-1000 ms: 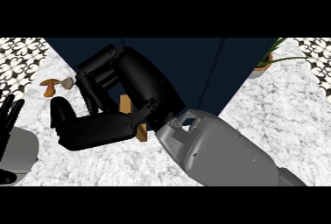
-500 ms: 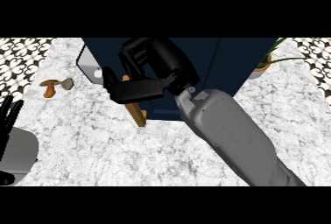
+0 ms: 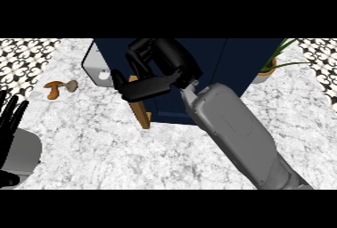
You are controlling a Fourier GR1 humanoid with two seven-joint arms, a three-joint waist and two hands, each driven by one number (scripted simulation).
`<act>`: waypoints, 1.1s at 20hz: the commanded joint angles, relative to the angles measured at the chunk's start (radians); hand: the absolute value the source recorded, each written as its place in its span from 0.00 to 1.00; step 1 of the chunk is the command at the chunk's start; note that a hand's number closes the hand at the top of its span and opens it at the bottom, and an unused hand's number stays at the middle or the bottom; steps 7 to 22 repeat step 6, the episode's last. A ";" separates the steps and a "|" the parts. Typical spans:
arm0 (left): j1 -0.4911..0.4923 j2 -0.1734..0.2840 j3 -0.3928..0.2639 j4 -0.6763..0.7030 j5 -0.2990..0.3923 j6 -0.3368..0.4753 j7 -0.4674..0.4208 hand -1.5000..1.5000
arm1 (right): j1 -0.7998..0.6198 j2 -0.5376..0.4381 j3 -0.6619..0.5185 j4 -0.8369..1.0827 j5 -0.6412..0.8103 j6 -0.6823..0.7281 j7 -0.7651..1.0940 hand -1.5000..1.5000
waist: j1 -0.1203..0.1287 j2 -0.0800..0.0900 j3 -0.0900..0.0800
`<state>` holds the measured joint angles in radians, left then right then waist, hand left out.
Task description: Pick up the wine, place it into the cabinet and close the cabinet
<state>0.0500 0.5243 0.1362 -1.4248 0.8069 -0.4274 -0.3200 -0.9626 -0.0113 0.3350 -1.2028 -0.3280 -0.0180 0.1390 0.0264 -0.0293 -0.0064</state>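
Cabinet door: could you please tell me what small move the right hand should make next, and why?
Probably press the door in toward the cabinet until it lies flush. The door's tan handle sticks out from the dark blue front, the right hand is against it, and no wine shows on the counter.
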 commanded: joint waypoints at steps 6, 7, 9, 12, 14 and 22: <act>-0.003 -0.005 0.004 -0.013 0.002 -0.026 0.003 0.00 | -0.045 -0.073 -0.101 0.185 0.031 0.015 -0.053 1.00 | -0.002 0.037 0.006; -0.003 -0.005 0.004 -0.013 0.002 -0.026 0.003 0.00 | -0.045 -0.073 -0.101 0.185 0.031 0.015 -0.053 1.00 | -0.002 0.037 0.006; -0.003 -0.005 0.004 -0.013 0.002 -0.026 0.003 0.00 | -0.045 -0.073 -0.101 0.185 0.031 0.015 -0.053 1.00 | -0.002 0.037 0.006; -0.003 -0.005 0.004 -0.013 0.002 -0.026 0.003 0.00 | -0.045 -0.073 -0.101 0.185 0.031 0.015 -0.053 1.00 | -0.002 0.037 0.006; -0.003 -0.005 0.004 -0.013 0.002 -0.026 0.003 0.00 | -0.045 -0.073 -0.101 0.185 0.031 0.015 -0.053 1.00 | -0.002 0.037 0.006; -0.003 -0.005 0.004 -0.013 0.002 -0.026 0.003 0.00 | -0.045 -0.073 -0.101 0.185 0.031 0.015 -0.053 1.00 | -0.002 0.037 0.006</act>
